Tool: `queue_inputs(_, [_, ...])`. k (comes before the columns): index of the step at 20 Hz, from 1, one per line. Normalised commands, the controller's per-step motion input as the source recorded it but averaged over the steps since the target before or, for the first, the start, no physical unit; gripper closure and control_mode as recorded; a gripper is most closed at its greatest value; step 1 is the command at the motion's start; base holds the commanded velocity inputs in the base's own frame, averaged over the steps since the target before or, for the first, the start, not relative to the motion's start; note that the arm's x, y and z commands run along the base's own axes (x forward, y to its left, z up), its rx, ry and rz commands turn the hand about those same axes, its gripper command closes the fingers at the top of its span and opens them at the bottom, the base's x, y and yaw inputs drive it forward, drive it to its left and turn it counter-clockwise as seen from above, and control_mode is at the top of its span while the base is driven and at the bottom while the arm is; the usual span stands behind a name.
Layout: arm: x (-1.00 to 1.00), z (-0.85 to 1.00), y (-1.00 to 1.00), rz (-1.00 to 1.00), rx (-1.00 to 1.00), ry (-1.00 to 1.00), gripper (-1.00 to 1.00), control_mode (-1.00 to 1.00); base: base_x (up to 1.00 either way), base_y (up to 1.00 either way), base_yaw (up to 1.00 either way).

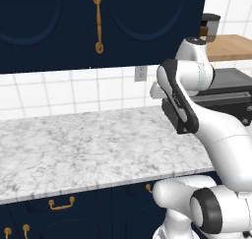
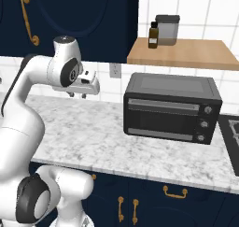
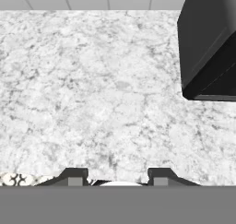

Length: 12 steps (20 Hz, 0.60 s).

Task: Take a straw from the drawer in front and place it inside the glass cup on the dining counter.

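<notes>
My gripper (image 3: 117, 174) hangs over the marble worktop (image 3: 92, 94), left of the toaster oven, with its fingers pointing down. Its two fingertips stand apart with nothing between them. In the right base view the gripper (image 2: 77, 95) sits at the end of the bent white arm, well above the worktop (image 2: 93, 137). Below the worktop edge are shut navy drawer fronts, one drawer (image 1: 59, 211) with a curved brass handle (image 1: 61, 203) and another drawer front (image 2: 186, 198) further right. The straw is hidden. The glass cup and the dining counter are out of view.
A black toaster oven (image 2: 172, 109) stands on the worktop to the right of the gripper. Above it a wooden shelf (image 2: 182, 53) carries a dark bottle (image 2: 153, 36) and a grey canister (image 2: 167, 30). Navy wall cabinets (image 1: 59, 26) hang over the tiled backsplash.
</notes>
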Motion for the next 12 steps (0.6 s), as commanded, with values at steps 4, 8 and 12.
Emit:
queue_inputs(4, [-0.53, -0.02, -0.01, 0.0, 0.0, -0.04, -1.0, -1.0, 0.0, 0.0, 0.0])
queue_inputs(8, [-0.89, -0.24, 0.0, 0.0, 0.0, -0.09, -1.0, -1.0, 0.0, 0.0, 0.0])
queue_inputs(12, [-0.65, -0.39, 0.0, 0.0, 0.0, -0.02, -1.0, -1.0, 0.0, 0.0, 0.0])
